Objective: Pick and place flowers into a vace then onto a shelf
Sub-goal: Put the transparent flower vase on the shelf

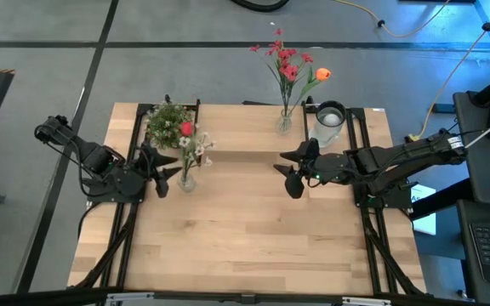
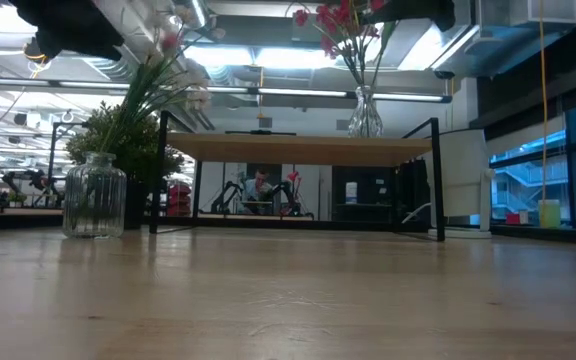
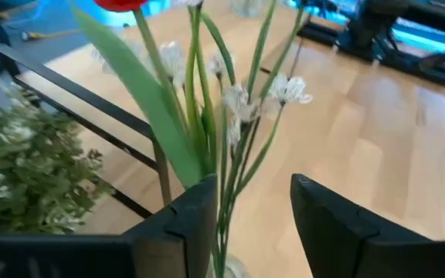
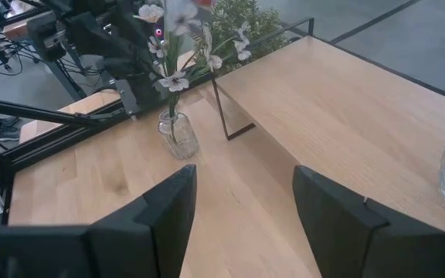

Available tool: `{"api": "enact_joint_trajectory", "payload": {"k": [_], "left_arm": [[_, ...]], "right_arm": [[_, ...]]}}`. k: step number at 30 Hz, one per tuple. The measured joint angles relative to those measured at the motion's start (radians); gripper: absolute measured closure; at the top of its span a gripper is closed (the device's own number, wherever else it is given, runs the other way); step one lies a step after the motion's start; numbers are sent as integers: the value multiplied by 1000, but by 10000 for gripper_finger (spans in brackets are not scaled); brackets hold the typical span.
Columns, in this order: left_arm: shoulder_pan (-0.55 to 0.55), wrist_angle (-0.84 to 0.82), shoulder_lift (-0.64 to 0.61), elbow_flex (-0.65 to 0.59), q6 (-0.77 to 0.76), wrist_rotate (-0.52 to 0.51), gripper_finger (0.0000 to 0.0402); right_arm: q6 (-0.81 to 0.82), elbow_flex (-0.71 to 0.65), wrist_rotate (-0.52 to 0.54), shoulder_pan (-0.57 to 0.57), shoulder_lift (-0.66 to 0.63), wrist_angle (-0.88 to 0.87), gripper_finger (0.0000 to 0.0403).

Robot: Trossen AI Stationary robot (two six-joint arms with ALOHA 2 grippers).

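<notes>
A ribbed glass vase [image 1: 185, 180] [image 2: 95, 195] stands on the table in front of the shelf's left end. It holds a red tulip [image 1: 185, 129] and a white-blossom sprig [image 3: 288, 89]. My left gripper [image 1: 162, 170] [image 3: 252, 189] is open, with its fingers still short of these stems, higher than the vase's mouth. On the shelf [image 1: 245, 127] [image 2: 308, 148] stands a second glass vase [image 1: 284, 123] [image 2: 365, 112] holding the red spray [image 1: 283, 59] and the orange tulip [image 1: 322, 75]. My right gripper [image 1: 289, 174] [image 4: 244, 174] hangs open over the table in front of the shelf, holding nothing. My left gripper comes level from the table's left, its open fingers pointing at the upright stems [image 3: 226, 193] but short of them, well above the vase.
A bushy green potted plant [image 1: 167, 123] [image 3: 22, 177] stands at the shelf's left end, close behind the left vase. A white jug-like container [image 1: 328, 119] stands at the shelf's right end. Black shelf legs [image 4: 222, 112] stand near the vase. Bare wood lies on the near half of the table [image 1: 245, 246].
</notes>
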Motion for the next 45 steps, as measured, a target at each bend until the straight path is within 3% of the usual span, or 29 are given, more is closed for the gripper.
{"api": "enact_joint_trajectory", "payload": {"k": [12, 17, 28, 35, 45], "left_arm": [[0, -93, 54, 0, 128, 232, 224], [2, -183, 103, 0, 78, 230, 210], [75, -181, 218, -3, 75, 234, 174], [136, -181, 279, -3, 0, 363, 156], [212, -164, 332, -3, -2, 372, 155]], "right_arm": [[0, 0, -2, 0, 0, 0, 186], [0, 0, -2, 0, 0, 0, 186], [6, 0, -2, 0, 0, -1, 186], [8, 0, -2, 0, 0, -8, 186], [7, 0, -2, 0, 0, -8, 186]]}}
